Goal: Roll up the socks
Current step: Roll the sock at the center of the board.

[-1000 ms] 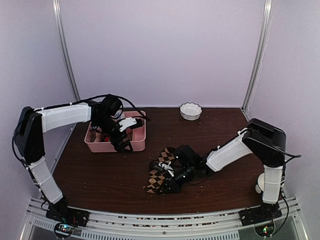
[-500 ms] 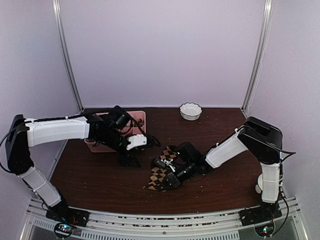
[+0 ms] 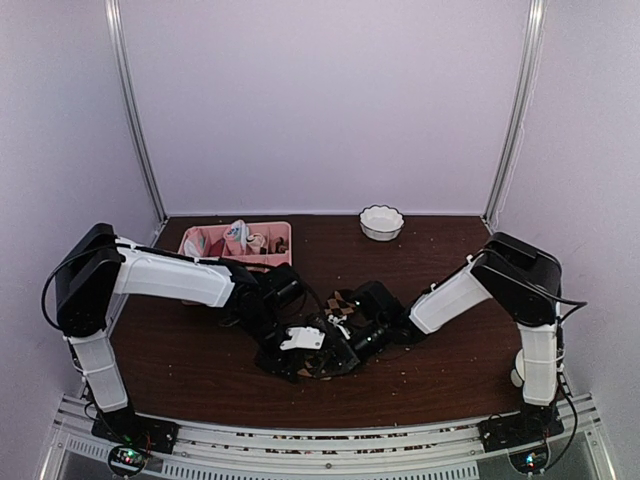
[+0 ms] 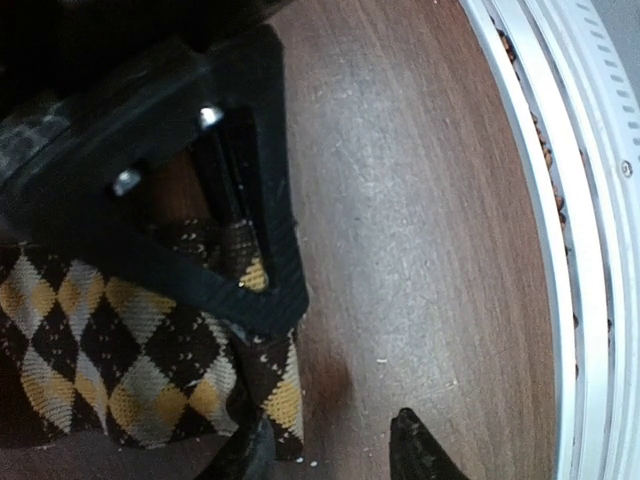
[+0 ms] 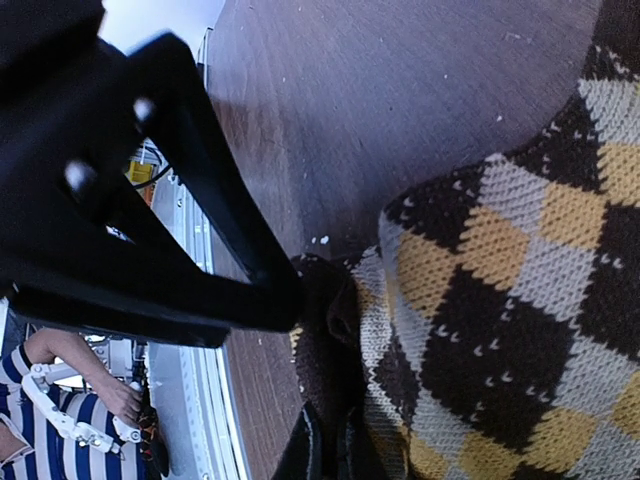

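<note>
The argyle sock [image 3: 338, 304] lies bunched at the table's middle, dark brown with tan and grey diamonds, mostly covered by both grippers. My right gripper [image 3: 338, 340] is shut on the sock's dark brown edge; in the right wrist view its fingers [image 5: 305, 450] pinch that fold, and the sock [image 5: 500, 300] spreads to the right. My left gripper [image 3: 305, 358] is low on the near side, right next to it. In the left wrist view its jaws [image 4: 335, 460] stand apart over bare wood, and a corner of the sock [image 4: 130, 370] lies just inside the left finger.
A pink divided tray [image 3: 215, 238] with small rolled bundles stands at the back left. A white bowl [image 3: 381, 222] sits at the back centre. The table's white front rail [image 4: 590, 250] runs close by the left gripper.
My left arm has swung from the pink tray down to the sock, its jaws narrowing on the way. The right gripper has kept its hold, and the sock lies much as before.
</note>
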